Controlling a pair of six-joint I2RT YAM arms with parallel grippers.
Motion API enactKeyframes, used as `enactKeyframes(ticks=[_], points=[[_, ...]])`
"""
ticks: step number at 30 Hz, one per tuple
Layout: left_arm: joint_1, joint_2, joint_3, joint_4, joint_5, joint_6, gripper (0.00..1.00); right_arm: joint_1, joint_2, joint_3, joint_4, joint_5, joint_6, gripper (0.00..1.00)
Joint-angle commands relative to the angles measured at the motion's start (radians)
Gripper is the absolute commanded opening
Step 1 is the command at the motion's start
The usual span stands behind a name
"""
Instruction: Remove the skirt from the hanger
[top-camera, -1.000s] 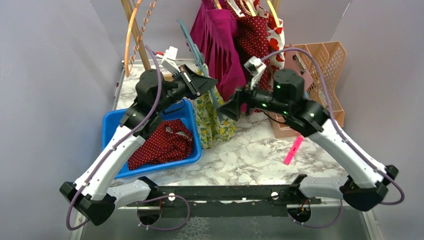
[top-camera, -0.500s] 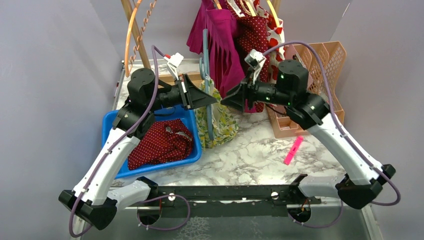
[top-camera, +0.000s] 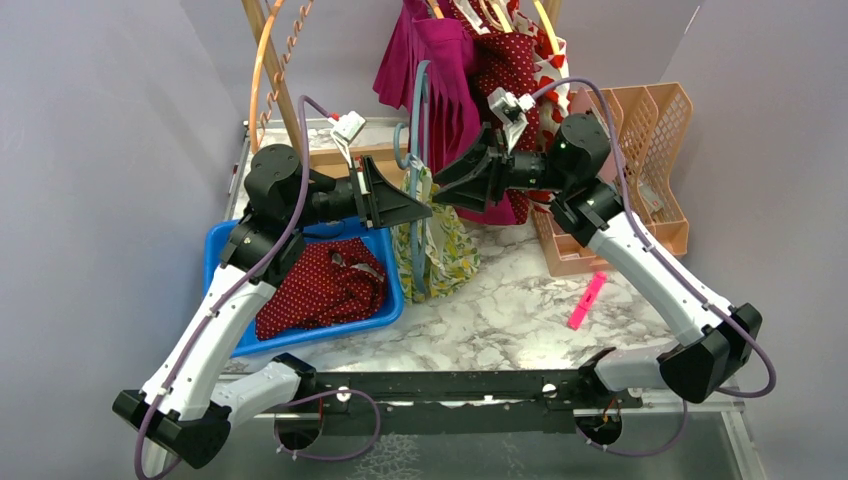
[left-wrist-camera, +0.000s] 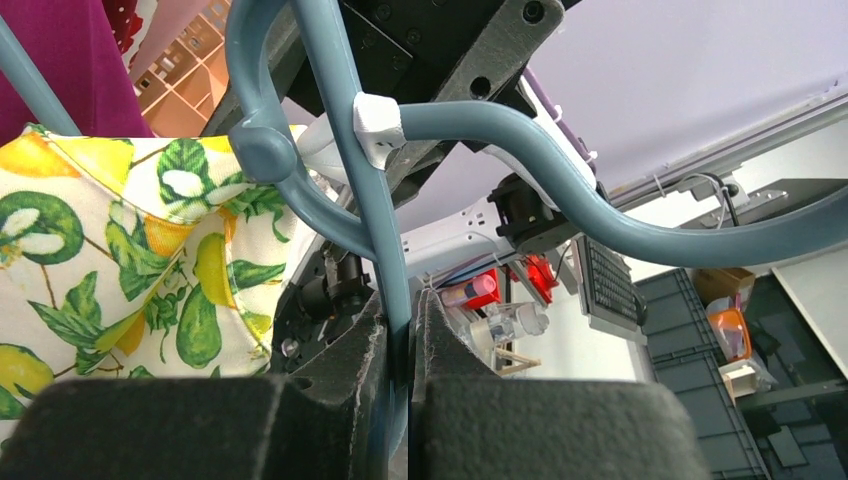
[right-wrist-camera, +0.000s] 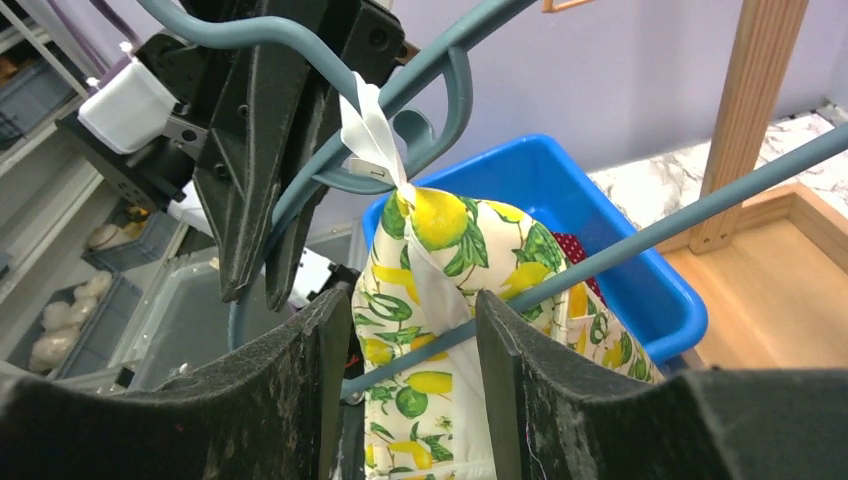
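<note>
Counter (top-camera: 520, 300) lies below left hand (top-camera: 428, 205) and right hand (top-camera: 440, 192). Blue bin (top-camera: 225, 240) sits beneath left wrist. Lemon skirt (top-camera: 435, 250) hangs by a white loop from hanger (top-camera: 424, 110), between the hands. Left hand pinches hanger rod. Right hand is part-spread either side of skirt top; grip cannot be told.

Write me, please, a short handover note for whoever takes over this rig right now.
Left gripper: shut on the blue-grey hanger.
Right gripper: fingers either side of the lemon-print skirt; cannot tell if it pinches yet.
Skirt hangs from the hanger by its white loop, next to the blue bin.
Done: hanger secured. Left: grip the skirt, slip its loop off the hanger.
</note>
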Motion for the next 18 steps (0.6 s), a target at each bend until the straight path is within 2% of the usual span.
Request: enactKeyframes(ticks=[1,7,15,17,18], points=[[0.006,-0.011,-0.002,0.108,0.016,-0.012,0.0,0.007,-0.002,-0.021,0.172,-0.045,0.101,0.54],[0.005,-0.004,-0.012,0.126,0.029,-0.028,0.0,0.017,0.039,0.021,0.131,-0.002,0.05,0.38],[0.005,0.02,-0.019,0.131,0.037,-0.036,0.0,0.027,0.097,0.058,0.154,0.018,0.025,0.43],[0.005,0.019,-0.021,0.136,0.038,-0.043,0.0,0.03,0.12,0.075,0.166,0.013,0.034,0.37],[0.005,0.022,-0.02,0.135,0.038,-0.043,0.0,0.03,0.131,0.082,0.167,0.011,0.036,0.29]])
